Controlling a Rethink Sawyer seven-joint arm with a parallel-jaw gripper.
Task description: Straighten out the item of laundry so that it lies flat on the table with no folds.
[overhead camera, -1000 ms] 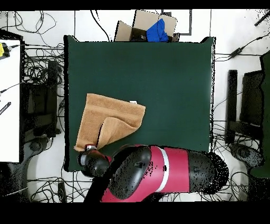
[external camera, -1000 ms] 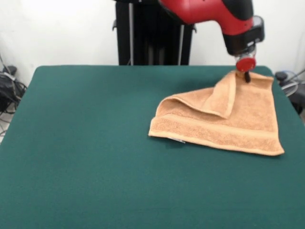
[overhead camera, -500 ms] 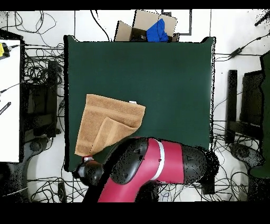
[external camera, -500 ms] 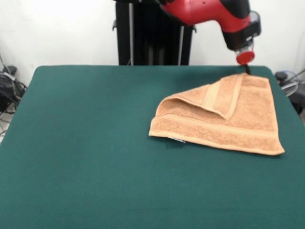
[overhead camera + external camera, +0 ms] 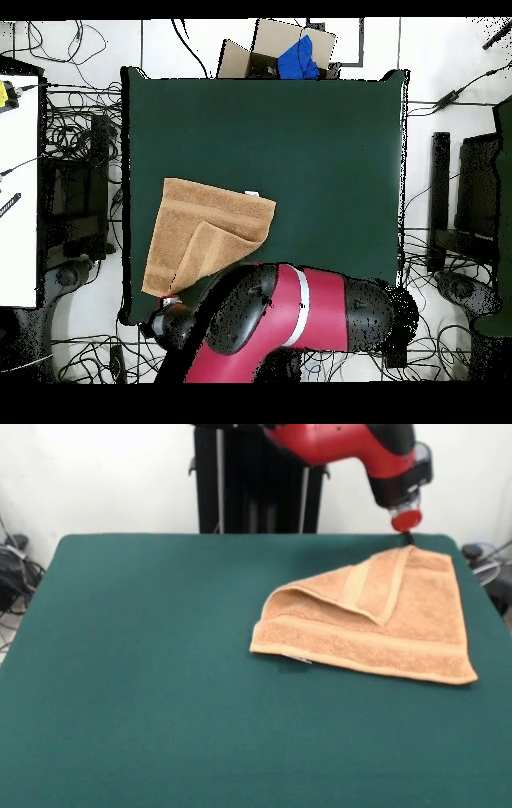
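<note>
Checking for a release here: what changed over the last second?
The gripper let the towel's lifted corner drop and moved clear, toward the table's far edge. The flap now lies flat, still folded over. The rest of the towel stayed put.

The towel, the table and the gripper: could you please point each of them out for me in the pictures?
towel [image 5: 400,634], front view, on the flat single layer near its lower border band.
table [image 5: 144,664], front view, on a bare part of the green top.
gripper [image 5: 408,532], front view, at its tip, above the towel's far corner.
</note>
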